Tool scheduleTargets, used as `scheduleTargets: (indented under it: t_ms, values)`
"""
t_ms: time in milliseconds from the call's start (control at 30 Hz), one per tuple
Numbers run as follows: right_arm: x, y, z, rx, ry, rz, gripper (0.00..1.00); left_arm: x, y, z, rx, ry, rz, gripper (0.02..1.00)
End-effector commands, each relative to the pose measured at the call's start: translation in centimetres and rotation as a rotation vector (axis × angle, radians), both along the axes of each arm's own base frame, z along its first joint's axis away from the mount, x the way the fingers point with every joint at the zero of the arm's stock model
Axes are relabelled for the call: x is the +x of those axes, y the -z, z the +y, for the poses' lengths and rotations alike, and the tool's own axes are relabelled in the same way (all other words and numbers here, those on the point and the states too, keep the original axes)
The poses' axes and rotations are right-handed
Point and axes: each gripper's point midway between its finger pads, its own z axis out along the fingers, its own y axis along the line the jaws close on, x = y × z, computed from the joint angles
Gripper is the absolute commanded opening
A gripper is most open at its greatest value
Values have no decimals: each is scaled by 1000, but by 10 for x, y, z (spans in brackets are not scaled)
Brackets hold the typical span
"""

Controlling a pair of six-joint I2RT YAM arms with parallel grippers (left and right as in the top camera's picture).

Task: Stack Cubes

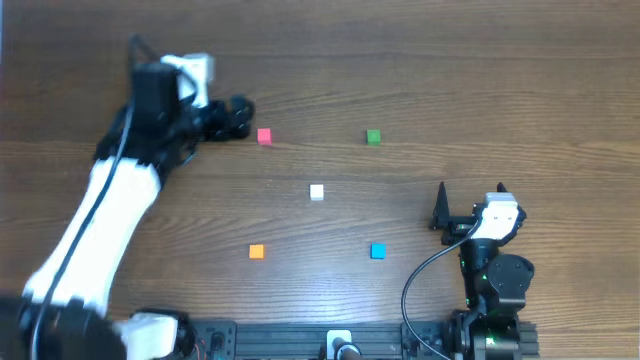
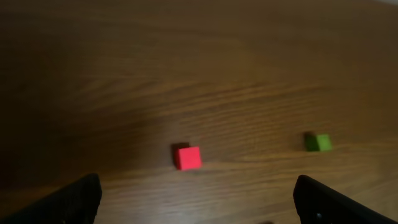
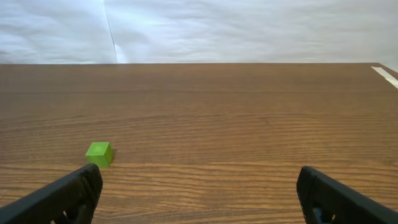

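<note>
Five small cubes lie apart on the wooden table: a red cube (image 1: pixel 264 136), a green cube (image 1: pixel 373 137), a white cube (image 1: pixel 317 192), an orange cube (image 1: pixel 257 252) and a blue cube (image 1: pixel 377 251). My left gripper (image 1: pixel 240 116) hovers just left of the red cube, open and empty; its wrist view has the red cube (image 2: pixel 187 157) ahead between the fingers (image 2: pixel 78 199) and the green cube (image 2: pixel 318 142) farther off. My right gripper (image 1: pixel 468 205) stands open and empty at the right, facing the table's far edge, with the green cube (image 3: pixel 99 154) off to its left.
The bare wooden tabletop (image 1: pixel 450 80) stretches wide around the cubes. A pale backdrop (image 3: pixel 249 31) rises beyond the table's far edge. Both arm bases stand along the near edge.
</note>
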Motion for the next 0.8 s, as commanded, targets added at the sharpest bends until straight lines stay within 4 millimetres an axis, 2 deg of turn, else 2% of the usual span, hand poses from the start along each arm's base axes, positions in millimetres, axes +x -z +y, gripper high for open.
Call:
scheduleTargets:
  t_ms: [33, 200, 400, 533, 800]
  values:
    - [0, 2, 1, -3, -7, 2, 993, 24, 24, -25, 51, -1, 89, 998]
    - [0, 2, 1, -3, -7, 2, 993, 33, 65, -48, 125, 16, 217, 998]
    - [0, 2, 1, -3, -7, 2, 993, 33, 110, -47, 210, -43, 319, 998]
    - [0, 2, 1, -3, -7, 2, 991, 30, 127, -44, 233, -48, 357, 998]
    - [0, 2, 1, -3, -7, 2, 991, 25, 144, -37, 265, -79, 404, 961]
